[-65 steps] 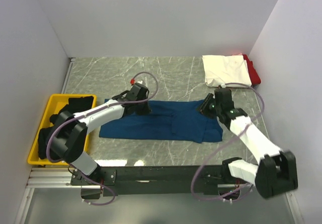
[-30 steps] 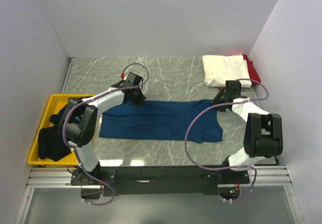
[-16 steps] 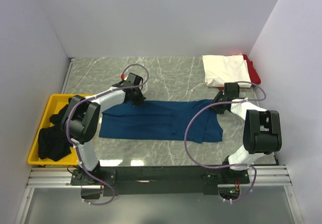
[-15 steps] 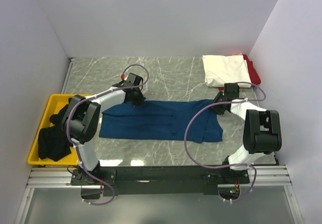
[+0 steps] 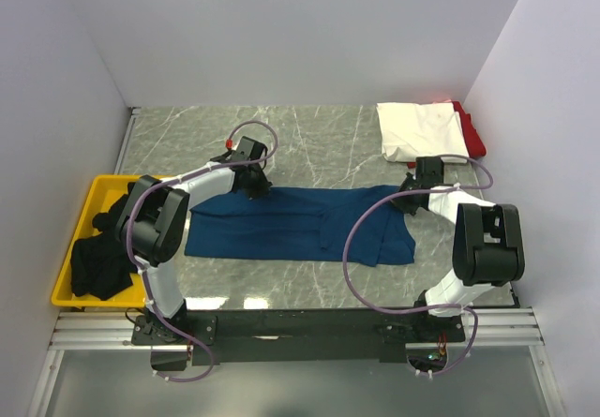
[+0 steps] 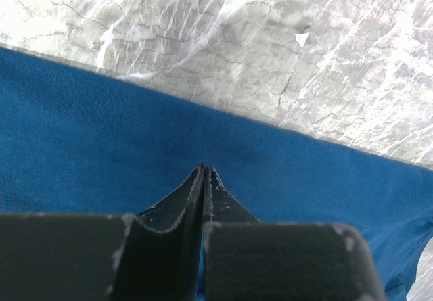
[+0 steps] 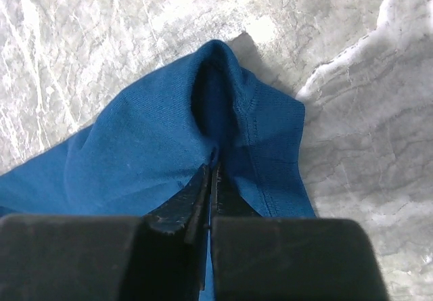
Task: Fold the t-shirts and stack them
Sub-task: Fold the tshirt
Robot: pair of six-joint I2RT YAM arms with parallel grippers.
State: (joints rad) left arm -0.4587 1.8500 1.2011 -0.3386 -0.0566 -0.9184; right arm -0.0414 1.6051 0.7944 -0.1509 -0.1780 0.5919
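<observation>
Blue t-shirt (image 5: 300,225) cloth disappears between right fingers (image 7: 177,212).

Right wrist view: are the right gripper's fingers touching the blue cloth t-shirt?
Touching. The right wrist view shows the right gripper shut, with a puckered fold of the blue cloth t-shirt pinched between its fingers.
</observation>
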